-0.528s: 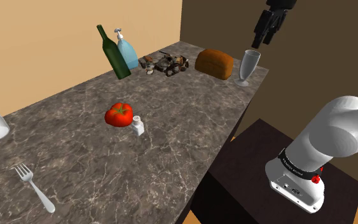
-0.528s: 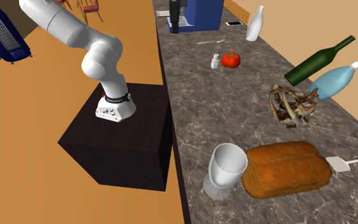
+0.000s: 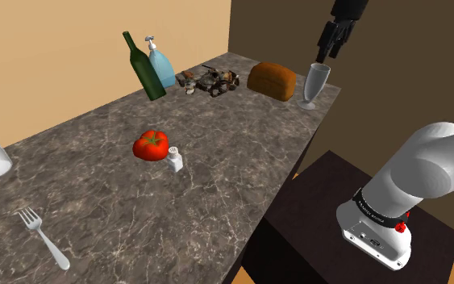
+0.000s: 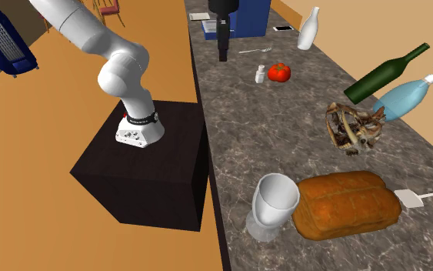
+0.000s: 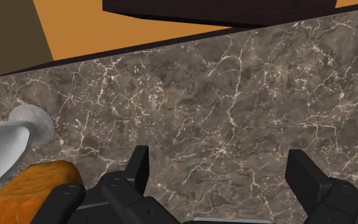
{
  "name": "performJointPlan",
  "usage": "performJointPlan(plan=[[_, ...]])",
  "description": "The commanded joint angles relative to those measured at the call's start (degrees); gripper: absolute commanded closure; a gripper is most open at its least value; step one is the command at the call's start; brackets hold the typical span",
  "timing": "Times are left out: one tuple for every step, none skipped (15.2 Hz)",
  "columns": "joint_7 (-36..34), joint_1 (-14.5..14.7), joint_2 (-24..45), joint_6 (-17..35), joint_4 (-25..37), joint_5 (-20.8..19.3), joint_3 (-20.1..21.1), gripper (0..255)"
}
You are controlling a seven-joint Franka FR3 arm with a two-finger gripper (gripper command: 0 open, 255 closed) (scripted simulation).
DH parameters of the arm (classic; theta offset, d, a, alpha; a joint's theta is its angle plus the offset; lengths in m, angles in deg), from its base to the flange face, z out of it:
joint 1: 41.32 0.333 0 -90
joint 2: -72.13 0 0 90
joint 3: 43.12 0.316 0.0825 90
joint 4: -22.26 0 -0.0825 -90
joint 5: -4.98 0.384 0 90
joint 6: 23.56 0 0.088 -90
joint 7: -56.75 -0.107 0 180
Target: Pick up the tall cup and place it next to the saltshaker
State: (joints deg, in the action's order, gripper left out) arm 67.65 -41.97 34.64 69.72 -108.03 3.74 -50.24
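Observation:
The tall cup [image 3: 314, 85] is a clear stemmed glass standing upright near the counter's corner, beside a loaf of bread; it also stands near the front in the second exterior view [image 4: 274, 204] and to one side of the fingers in the wrist view [image 5: 6, 149]. The saltshaker [image 3: 174, 159] is small and white, next to a red tomato [image 3: 150, 144] mid-counter. My black gripper [image 3: 325, 53] hangs open in the air over the counter, off to one side of the cup, pointing down, with nothing between its fingers [image 5: 139, 168]. It is far above the counter in the second exterior view [image 4: 222, 52].
On the marble counter [image 3: 241, 153] stand a bread loaf [image 3: 272, 80], a green bottle [image 3: 143, 66], a blue spray bottle [image 3: 160, 64] and a brown cluttered object [image 3: 213, 79]. A fork [image 3: 43, 238] lies at the near end. The dark stand [image 3: 354, 218] sits beside the counter's edge.
The gripper has swung to point more steeply down and shifted slightly toward the cup; it has come into the second exterior view. The objects have not moved.

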Motion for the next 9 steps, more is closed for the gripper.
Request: performJointPlan(plan=[[2.0,-0.6,2.3,2.1,0.0,-1.1,-1.8,0],[3.0,-0.8,3.7,3.0,0.4,-1.5,-2.7,0],[4.0,-1.1,5.2,4.0,0.8,-2.0,-3.6,0],[5.1,-1.3,6.7,4.9,1.3,-2.3,-4.5,0],[6.1,-1.6,8.2,5.8,1.9,-2.7,-5.4,0],[7.1,-1.8,9.8,6.7,2.5,-2.9,-6.3,0],[8.2,-2.0,11.4,7.5,3.2,-3.2,-7.2,0],[9.2,-2.2,13.1,8.4,3.9,-3.3,-8.1,0],[10.3,-2.4,14.8,9.2,4.7,-3.4,-8.9,0]])
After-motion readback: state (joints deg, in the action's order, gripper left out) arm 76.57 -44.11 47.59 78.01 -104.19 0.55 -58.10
